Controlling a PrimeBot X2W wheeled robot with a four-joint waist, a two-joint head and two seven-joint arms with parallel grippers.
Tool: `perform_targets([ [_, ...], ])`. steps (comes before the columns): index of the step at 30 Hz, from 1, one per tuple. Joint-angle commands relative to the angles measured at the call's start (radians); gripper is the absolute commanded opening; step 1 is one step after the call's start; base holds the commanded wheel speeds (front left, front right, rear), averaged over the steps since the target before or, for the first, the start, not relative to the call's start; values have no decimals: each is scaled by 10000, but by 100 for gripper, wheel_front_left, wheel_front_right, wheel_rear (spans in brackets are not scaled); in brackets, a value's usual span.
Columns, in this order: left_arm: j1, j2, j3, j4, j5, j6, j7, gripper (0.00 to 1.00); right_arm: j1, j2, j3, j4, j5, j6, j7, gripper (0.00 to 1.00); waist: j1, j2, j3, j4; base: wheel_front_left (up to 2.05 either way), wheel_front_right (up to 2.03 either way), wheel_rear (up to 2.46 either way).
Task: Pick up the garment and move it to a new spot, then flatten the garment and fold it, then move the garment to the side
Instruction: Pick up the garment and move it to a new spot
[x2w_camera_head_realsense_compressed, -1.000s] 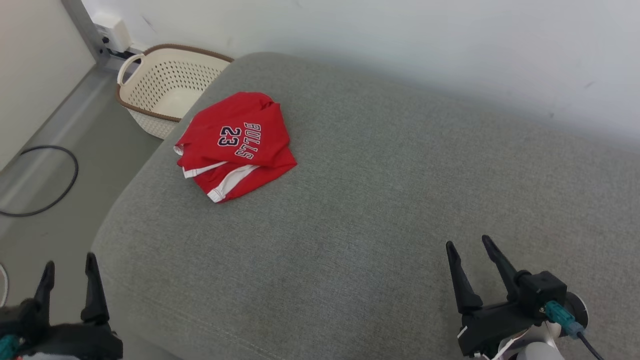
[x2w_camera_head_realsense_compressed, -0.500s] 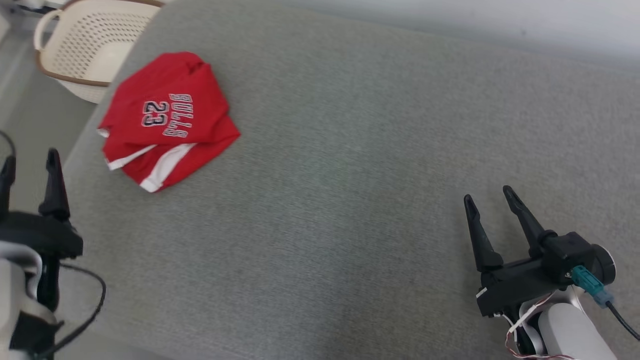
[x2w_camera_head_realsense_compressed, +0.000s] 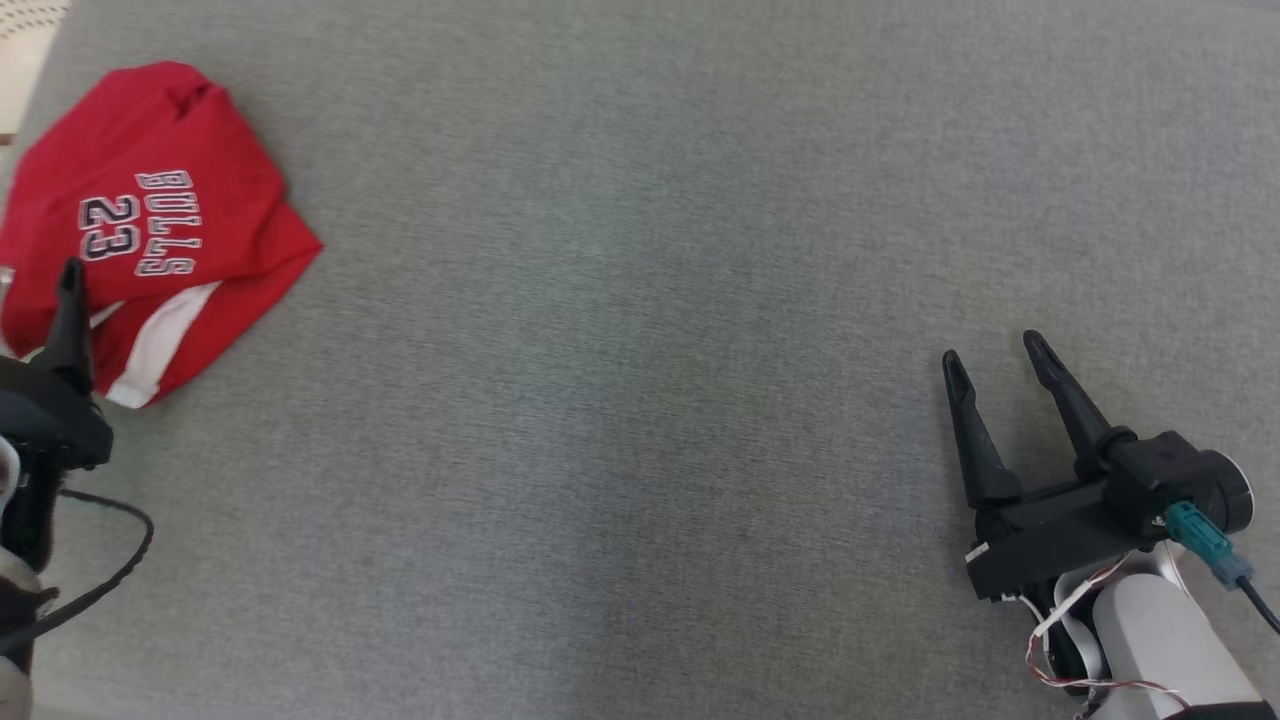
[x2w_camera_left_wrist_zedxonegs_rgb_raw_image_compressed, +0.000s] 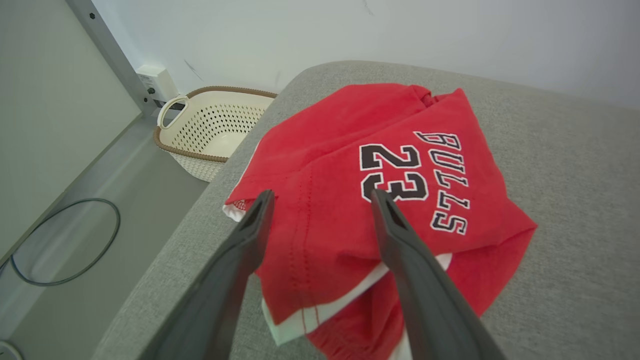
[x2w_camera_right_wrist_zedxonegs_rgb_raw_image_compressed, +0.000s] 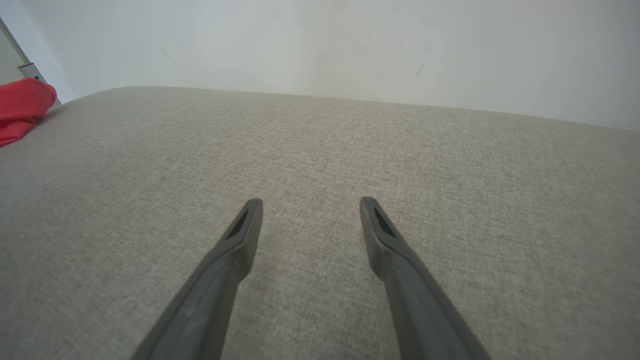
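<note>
Red jersey (x2w_camera_left_wrist_zedxonegs_rgb_raw_image_compressed: 350, 210) crumpled at ten o'clock on couch (x2w_camera_head_realsense_compressed: 640, 400); left gripper (x2w_camera_left_wrist_zedxonegs_rgb_raw_image_compressed: 320, 197) spread, empty, above it; right gripper (x2w_camera_head_realsense_compressed: 995, 345) likewise spread; pinch one thick fold near hem.

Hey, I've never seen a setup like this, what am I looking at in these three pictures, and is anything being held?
It is a two-armed robot at a grey cushion. One picture looks down from its head; the others look along each gripper's fingers. A crumpled red jersey lies near the cushion's edge, with a cream basket on the floor beyond. The left gripper is open, fingers framing the jersey, not gripping it. The right gripper is open over bare cushion. Nothing is held.
</note>
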Motion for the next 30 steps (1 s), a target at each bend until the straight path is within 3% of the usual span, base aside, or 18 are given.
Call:
perform_targets([
  [1, -100, 125, -56, 166, -97, 13, 20, 100, -153, -54, -1, -49, 91, 3, -5, 100, -2, -2, 344, -353, 0, 0, 0],
  [3, -239, 321, -98, 479, -123, 12, -25, 100, -199, -51, 8, -62, 113, 3, -3, 100, -2, -2, 428, -447, 0, 0, 0],
  [10, -528, 147, -364, 1341, -472, 11, 91, 100, -256, -11, -11, -20, 148, 3, 0, 100, -2, -2, 521, -616, 0, 0, 0],
  [12, -577, 94, -408, 1532, -495, 10, 72, 0, -224, 7, -46, 13, 144, 3, 0, 100, -2, -2, 517, -628, 0, 0, 0],
  [17, -803, 183, -887, 1418, -379, 9, -404, 0, -277, 108, -79, 52, 135, 3, 0, 100, -2, -2, 364, -646, 0, 0, 0],
  [23, -987, 245, -1914, 260, -6, 11, -1024, 0, -107, 401, -96, 130, 203, 3, -2, 100, -2, -2, -101, -667, 0, 0, 0],
  [28, -943, -173, -2639, -1212, 356, 9, -1115, 0, 2, 688, -30, 253, 266, 3, -3, 100, -2, -2, -594, -803, 0, 0, 0],
  [30, -698, -599, -2857, -1872, 287, 9, -1110, 0, 84, 752, -66, 303, 308, 3, -3, 100, -2, -2, -788, -857, 0, 0, 0],
])
